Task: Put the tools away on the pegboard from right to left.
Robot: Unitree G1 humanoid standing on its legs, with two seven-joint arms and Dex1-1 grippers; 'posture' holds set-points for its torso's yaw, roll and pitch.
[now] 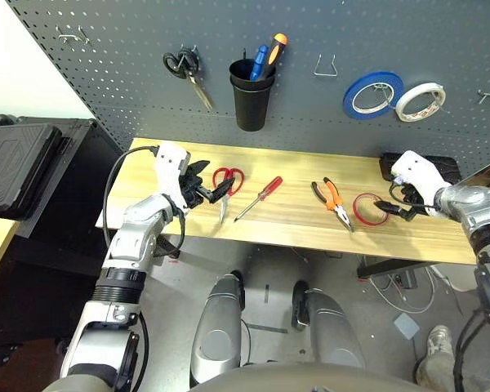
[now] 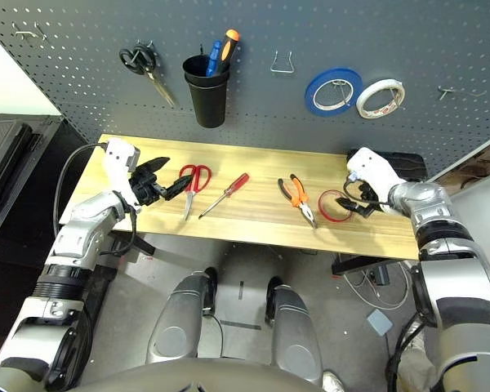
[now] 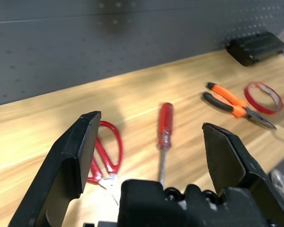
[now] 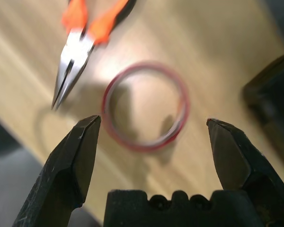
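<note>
Left eye view: can make out, on the pale wood-grain tabletop [image 1: 294, 163], from right to left, a thin red tape ring [image 1: 355, 205], orange-and-black-handled pliers [image 1: 335, 200], a red-handled screwdriver [image 1: 265, 191] and red-handled scissors [image 1: 229, 184]. In the right wrist view, see the glossy tape ring lying flat beside the pliers, with their handles spread and metal nose tapered. In the left wrist view, see a translucent red grip and slim metal shaft on the screwdriver, and two looped red handles on the scissors. Find the left end effector [image 3: 151, 120] open above the tabletop near the scissors and screwdriver, gripping nothing; likewise the right end effector [image 4: 155, 120], wide open over the tape ring.

On the dark grey perforated pegboard [image 1: 163, 24], see a black cup [image 1: 251, 106] holding a blue-handled tool [image 1: 259, 64] and an orange-and-black-handled tool [image 1: 273, 53]. To its left, see hanging black-handled scissors [image 1: 191, 73]; to its right, an empty metal hook [image 1: 325, 74], then a blue tape roll [image 1: 350, 95] and a white tape roll [image 1: 403, 108].
</note>
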